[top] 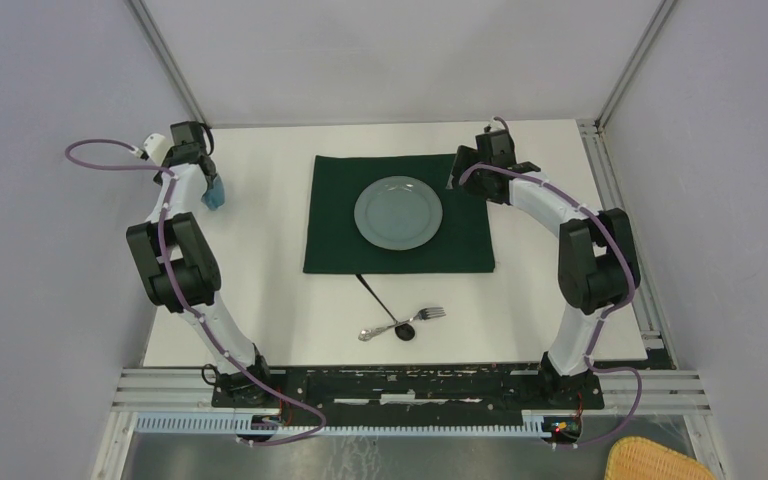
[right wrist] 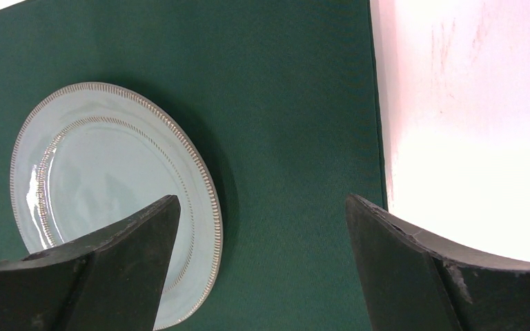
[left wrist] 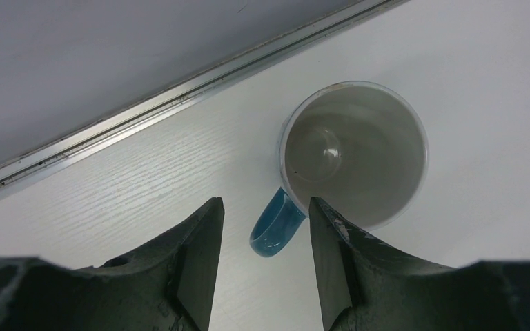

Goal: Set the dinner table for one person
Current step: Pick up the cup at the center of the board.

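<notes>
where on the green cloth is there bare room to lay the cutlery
Free: the cloth strips left and right of the plate, though the open right pincer hangs over the right strip's far end. Crowded: the dinner table just near of the cloth, where fork and spoon lie bunched.

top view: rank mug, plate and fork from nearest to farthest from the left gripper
1. mug: far left, right at the left gripper.
2. plate: centre, on the green cloth.
3. fork: near edge, right of centre.
</notes>
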`<state>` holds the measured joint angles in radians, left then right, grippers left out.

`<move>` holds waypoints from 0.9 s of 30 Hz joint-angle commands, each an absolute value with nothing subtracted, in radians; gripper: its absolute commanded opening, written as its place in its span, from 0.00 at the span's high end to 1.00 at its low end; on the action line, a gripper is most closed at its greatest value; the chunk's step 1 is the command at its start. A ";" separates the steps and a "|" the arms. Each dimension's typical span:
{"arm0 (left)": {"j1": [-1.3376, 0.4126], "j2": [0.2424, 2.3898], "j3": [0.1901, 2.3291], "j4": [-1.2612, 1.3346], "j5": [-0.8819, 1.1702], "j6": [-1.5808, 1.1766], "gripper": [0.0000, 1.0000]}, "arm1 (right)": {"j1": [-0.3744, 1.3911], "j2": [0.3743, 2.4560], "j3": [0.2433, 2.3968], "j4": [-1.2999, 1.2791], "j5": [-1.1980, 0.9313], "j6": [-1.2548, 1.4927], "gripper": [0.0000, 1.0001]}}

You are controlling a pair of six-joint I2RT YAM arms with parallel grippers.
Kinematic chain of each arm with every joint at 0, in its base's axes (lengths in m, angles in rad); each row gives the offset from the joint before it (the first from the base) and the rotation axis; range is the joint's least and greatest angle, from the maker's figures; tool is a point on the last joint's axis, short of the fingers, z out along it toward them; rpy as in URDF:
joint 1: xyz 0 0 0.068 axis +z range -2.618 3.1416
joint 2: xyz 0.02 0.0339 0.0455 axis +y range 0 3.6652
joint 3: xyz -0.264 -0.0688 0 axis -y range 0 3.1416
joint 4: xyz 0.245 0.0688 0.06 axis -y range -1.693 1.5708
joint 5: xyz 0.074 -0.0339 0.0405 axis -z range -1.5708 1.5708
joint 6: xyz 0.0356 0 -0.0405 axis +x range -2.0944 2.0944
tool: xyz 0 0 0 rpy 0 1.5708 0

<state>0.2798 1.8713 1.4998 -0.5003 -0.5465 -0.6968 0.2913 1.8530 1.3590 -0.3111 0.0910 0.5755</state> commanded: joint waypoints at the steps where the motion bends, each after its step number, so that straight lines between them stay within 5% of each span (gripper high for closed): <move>1: 0.285 1.842 1.549 -0.483 -0.549 -0.743 0.45 | 0.285 1.870 1.404 -0.293 0.102 0.584 0.05; 27: 0.288 1.968 1.614 -0.437 -0.574 -0.704 0.40 | 0.286 1.874 1.396 -0.290 0.103 0.566 0.05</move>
